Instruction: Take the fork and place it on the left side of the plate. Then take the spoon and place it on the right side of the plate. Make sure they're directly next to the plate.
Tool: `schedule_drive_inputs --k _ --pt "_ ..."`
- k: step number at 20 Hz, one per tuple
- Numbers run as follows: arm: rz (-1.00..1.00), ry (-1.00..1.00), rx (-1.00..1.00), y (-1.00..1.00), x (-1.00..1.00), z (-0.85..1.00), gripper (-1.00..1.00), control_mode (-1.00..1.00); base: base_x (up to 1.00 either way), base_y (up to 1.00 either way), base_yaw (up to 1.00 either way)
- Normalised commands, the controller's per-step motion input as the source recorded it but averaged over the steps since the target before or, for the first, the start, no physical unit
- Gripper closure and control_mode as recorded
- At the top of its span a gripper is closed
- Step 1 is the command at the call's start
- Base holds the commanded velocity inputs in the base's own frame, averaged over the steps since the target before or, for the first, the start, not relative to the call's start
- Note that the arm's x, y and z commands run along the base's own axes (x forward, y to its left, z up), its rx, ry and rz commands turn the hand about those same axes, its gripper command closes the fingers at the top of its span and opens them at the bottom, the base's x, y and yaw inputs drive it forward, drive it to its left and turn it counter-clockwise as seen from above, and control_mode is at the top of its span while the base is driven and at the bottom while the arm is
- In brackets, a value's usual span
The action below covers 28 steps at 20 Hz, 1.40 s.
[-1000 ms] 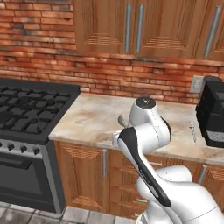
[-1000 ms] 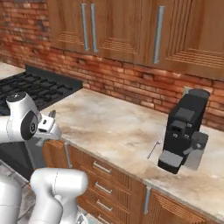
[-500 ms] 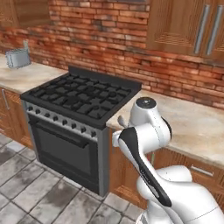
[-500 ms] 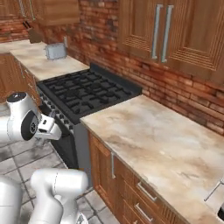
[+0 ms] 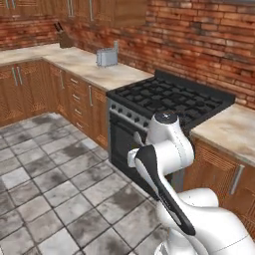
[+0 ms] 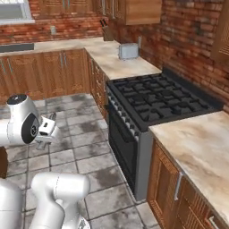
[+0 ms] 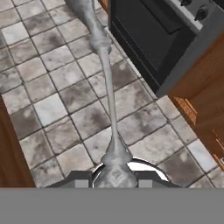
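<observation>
Tiled floor (image 5: 45, 184) wide open, left base view; stove (image 5: 172, 99) close behind arm, toaster (image 5: 106, 57) on far counter (image 5: 74, 62).

Right base view: gripper (image 6: 47, 132) low over bare floor, stove front edge well apart from it, cabinets (image 6: 44, 71) far beyond.

Hand view: gripper (image 7: 114, 175) clamped on handle end of fork (image 7: 109, 92); fork runs straight out from fingers over tiles, head cut by frame edge. Oven door (image 7: 148, 35) ahead right of fork, cabinet corner (image 7: 201, 96) nearer right.
</observation>
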Motion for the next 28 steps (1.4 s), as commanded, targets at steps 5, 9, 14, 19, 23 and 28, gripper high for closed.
schedule_drive_inputs --k 5,9,14,19,23,28 --pt "0.0 0.0 0.0 0.0 0.0 0.0 1.0 1.0 -0.16 0.84 0.52" --pt "0.0 0.0 0.0 0.0 0.0 0.0 1.0 1.0 -0.11 0.8 0.51" --pt "0.0 0.0 0.0 0.0 0.0 0.0 1.0 1.0 -0.4 0.39 0.45" --pt "0.0 0.0 0.0 0.0 0.0 0.0 1.0 1.0 -0.54 0.14 0.42" --pt "0.0 0.0 0.0 0.0 0.0 0.0 1.0 1.0 -0.21 0.92 0.43" --pt "0.0 0.0 0.0 0.0 0.0 0.0 1.0 1.0 -0.15 1.0 0.41"
